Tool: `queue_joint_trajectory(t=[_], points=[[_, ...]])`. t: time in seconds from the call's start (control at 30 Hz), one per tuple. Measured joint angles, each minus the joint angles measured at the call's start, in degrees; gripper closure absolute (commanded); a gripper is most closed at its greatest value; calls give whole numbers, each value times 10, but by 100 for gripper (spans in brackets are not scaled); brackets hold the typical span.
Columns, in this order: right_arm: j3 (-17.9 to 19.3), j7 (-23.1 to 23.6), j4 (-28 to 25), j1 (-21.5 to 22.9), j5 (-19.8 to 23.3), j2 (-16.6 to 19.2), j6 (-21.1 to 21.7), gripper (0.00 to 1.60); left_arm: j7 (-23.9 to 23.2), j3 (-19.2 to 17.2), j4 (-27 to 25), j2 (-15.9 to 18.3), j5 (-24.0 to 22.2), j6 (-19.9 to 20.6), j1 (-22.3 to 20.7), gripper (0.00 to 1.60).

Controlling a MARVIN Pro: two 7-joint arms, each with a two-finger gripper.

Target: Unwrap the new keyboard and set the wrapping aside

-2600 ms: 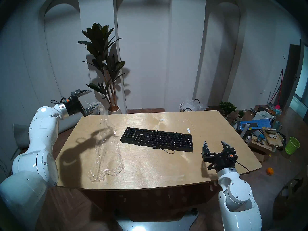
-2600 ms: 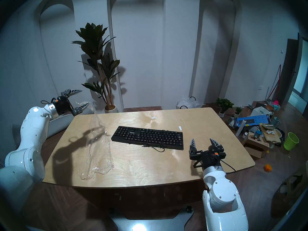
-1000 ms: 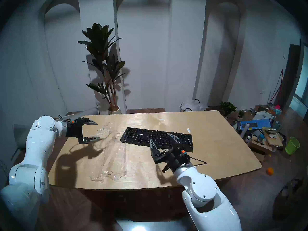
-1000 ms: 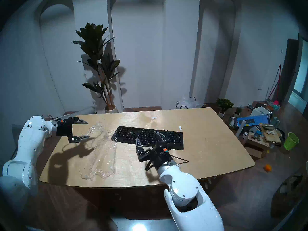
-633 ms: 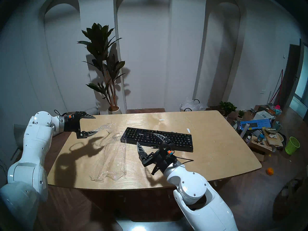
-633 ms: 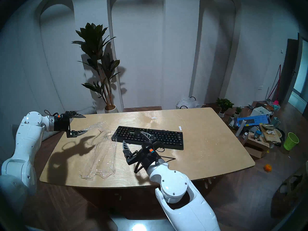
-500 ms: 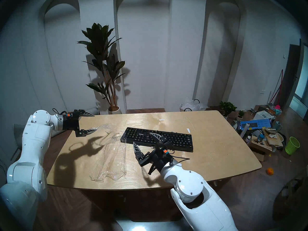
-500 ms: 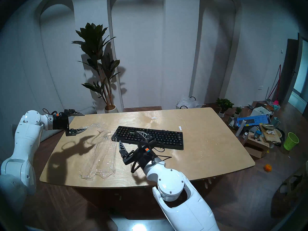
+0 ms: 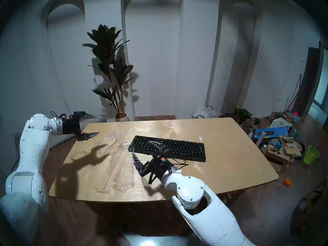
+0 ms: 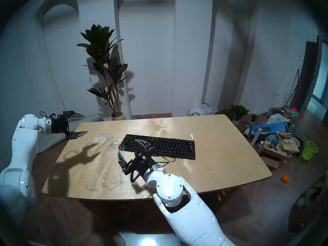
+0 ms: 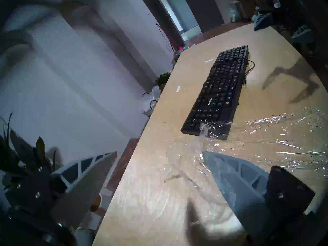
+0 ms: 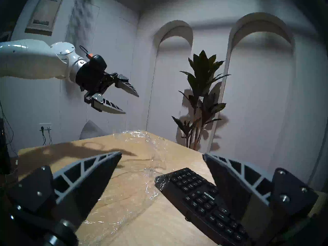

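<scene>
The black keyboard (image 9: 177,148) lies on the wooden table (image 9: 230,160), cable at its front edge. The clear wrapping (image 9: 120,167) lies crumpled flat to its left, and one edge clings to the keyboard's left end (image 11: 213,131). My right gripper (image 9: 141,148) is open and empty at that left end, one finger over the keys, the other over the table by the film. In the right wrist view the keyboard (image 12: 200,196) and wrapping (image 12: 138,174) show beyond the gripper (image 12: 162,154). My left gripper (image 9: 97,125) is open and empty above the table's far left corner.
A tall potted plant (image 9: 110,71) and a heap of clear plastic with black handles (image 9: 204,112) stand behind the table. A blue box (image 9: 271,132), clutter and a green basket (image 9: 311,155) fill the floor at right. White paper scraps (image 9: 200,138) lie on the table.
My right gripper has swept left from the table's front right to the keyboard's left end. My left gripper came down, then drew back left, and the film slipped off its finger onto the table.
</scene>
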Motion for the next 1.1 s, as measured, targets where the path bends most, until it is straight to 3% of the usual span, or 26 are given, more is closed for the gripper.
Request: queue_joint_trajectory(t=[0.37,0.57,0.87,1.1], points=[[-12,-16,50,54,-9,-26,2,0,10,-43,-12,13,-25,16,-22,0],[2,-35,65,82,-8,-47,3,0,26,-76,-12,16,-46,28,-30,0],[76,-97,68,115,8,-65,-1,0,57,-136,16,0,-91,56,-26,0],[145,-159,51,104,21,-61,-11,0,73,-173,49,-25,-122,80,-5,0]])
